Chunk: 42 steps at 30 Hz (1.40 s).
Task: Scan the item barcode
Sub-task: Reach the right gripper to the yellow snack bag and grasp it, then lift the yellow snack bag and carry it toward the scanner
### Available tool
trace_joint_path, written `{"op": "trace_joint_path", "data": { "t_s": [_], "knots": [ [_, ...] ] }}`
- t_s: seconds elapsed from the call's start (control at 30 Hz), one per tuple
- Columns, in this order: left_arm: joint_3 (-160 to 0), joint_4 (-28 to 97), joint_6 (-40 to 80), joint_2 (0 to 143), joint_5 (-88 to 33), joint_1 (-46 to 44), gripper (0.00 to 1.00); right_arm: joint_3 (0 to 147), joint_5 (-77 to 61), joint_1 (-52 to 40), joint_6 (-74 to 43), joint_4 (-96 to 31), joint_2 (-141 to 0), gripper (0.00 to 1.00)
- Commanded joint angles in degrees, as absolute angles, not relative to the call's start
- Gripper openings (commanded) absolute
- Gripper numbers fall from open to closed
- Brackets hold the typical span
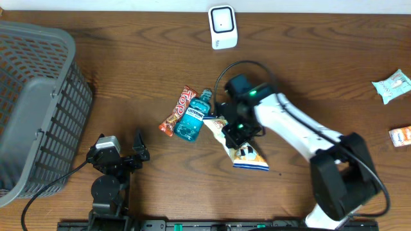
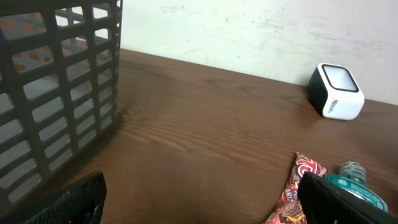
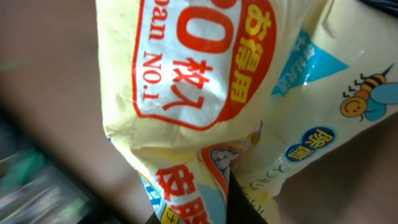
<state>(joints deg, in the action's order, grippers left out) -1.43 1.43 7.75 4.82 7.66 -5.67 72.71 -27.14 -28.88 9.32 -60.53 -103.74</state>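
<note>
Two grippers seen: right gripper (image 1: 232, 131) is clamped on yellow packet (image 3: 205, 81), bottle (image 1: 192, 119) just beside its fingers (image 3: 244, 210); left gripper (image 1: 139, 146) is held wide open.

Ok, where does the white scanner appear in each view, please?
Overhead: white scanner at the top edge, centre.
Left wrist: at the right, a little above the middle.
Right wrist: not in it; a yellow bag fills the picture.
Shared landmark: the grey basket, at the left in overhead and left wrist.
</note>
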Motion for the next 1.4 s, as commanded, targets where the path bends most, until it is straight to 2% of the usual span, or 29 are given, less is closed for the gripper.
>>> {"op": "trace_joint_path", "data": {
  "t_s": [0.0,0.27,0.57,0.83,0.9,1.37],
  "knots": [
    [-0.2,3.4,8.2,4.8,8.6,-5.4,0.98,74.3,-50.0,-24.2,20.4,-63.2,-100.7,0.01],
    [-0.2,3.4,8.3,4.8,8.6,-5.4,0.98,72.6,-75.9,-18.3,24.2,-66.8,-100.7,0.01],
    [-0.2,3.4,8.2,4.8,8.6,-5.4,0.98,72.3,-82.5,-18.5,38.5,-72.2,-100.7,0.01],
    [-0.2,3.4,8.3,4.8,8.6,-5.4,0.98,72.2,-84.7,-18.9,72.2,-84.2,-100.7,0.01],
    [-0.2,3.4,8.3,4.8,8.6,-5.4,0.98,72.2,-86.0,-19.6,76.6,-85.1,-100.7,0.01],
    [-0.2,3.4,8.3,4.8,8.6,-5.4,0.98,72.2,-89.5,-26.1,79.8,-80.4,-100.7,0.01]
  ]
}}
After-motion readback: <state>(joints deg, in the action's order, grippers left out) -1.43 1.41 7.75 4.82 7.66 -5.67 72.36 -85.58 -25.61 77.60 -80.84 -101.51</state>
